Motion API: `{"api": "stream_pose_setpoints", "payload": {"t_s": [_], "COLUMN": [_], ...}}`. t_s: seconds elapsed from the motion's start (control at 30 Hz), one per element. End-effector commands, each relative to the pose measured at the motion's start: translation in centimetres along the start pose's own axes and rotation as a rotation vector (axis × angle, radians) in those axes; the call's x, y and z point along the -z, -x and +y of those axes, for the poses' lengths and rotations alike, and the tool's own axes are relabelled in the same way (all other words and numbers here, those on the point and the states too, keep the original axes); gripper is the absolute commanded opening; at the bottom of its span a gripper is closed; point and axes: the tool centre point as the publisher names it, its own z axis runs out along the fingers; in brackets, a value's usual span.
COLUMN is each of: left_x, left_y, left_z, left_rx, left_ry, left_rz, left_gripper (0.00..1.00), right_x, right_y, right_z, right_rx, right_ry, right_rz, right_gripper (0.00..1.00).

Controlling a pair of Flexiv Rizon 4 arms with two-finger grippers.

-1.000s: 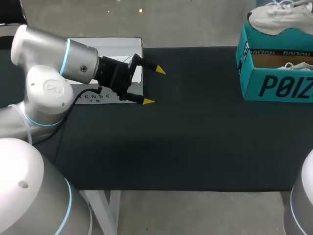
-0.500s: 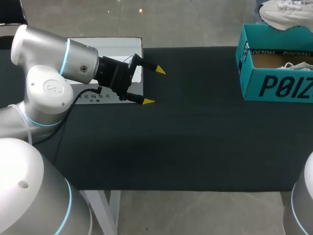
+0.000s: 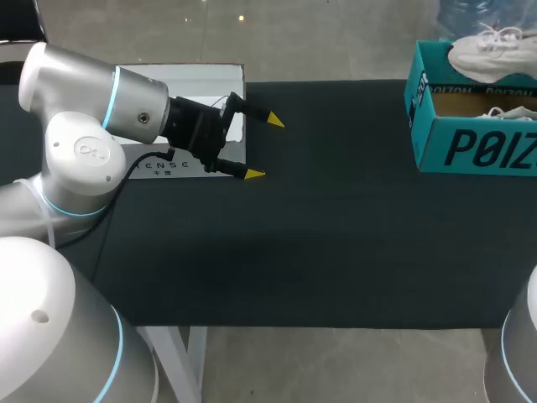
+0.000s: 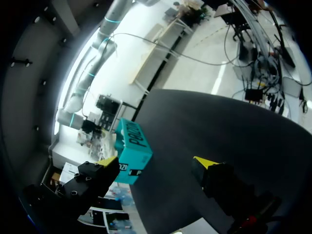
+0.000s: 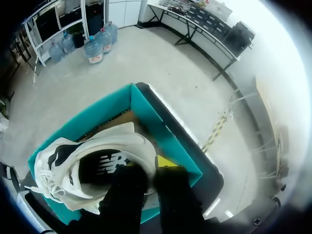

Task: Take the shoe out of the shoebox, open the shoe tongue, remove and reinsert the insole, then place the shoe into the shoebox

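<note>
We take this for a robotics lab: a black-covered table [image 3: 336, 252] serves as the test bench, our silver left arm [image 3: 84, 143] enters at nine o'clock with its yellow-tipped left gripper [image 3: 264, 147], and our right arm [image 3: 524, 353] at five o'clock.

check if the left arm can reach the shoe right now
Probably not: the left gripper hangs open near the table's left side, while the shoe is over the far-right shoebox, held by the right gripper.
</note>
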Motion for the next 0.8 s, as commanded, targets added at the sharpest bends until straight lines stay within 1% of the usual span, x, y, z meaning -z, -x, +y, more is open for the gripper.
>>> {"api": "stream_pose_setpoints", "payload": {"t_s": [0.03, 0.27, 0.43, 0.57, 0.8], "left_x": [0.0, 0.0, 0.0, 0.0, 0.0], "left_y": [0.0, 0.0, 0.0, 0.0, 0.0], "left_z": [0.0, 0.0, 0.0, 0.0, 0.0], "left_rx": [-0.001, -0.001, -0.001, -0.001, -0.001], "left_ry": [0.001, 0.001, 0.001, 0.001, 0.001], "left_rz": [0.002, 0.002, 0.002, 0.002, 0.002], "left_gripper": [1.0, 1.0, 1.0, 1.0, 1.0], "right_x": [-1.7, -5.4, -7.3, -8.1, -8.4], "right_y": [0.1, 0.5, 0.1, -0.5, -1.6], "right_z": [-0.2, -1.2, -1.4, -1.1, 0.4], "right_rx": [-0.008, -0.033, -0.026, -0.001, 0.025], "right_ry": [0.004, 0.01, -0.004, -0.008, -0.019], "right_rz": [0.024, 0.011, 0.016, 0.028, 0.081], "right_gripper": [0.0, 0.0, 0.0, 0.0, 0.0]}}
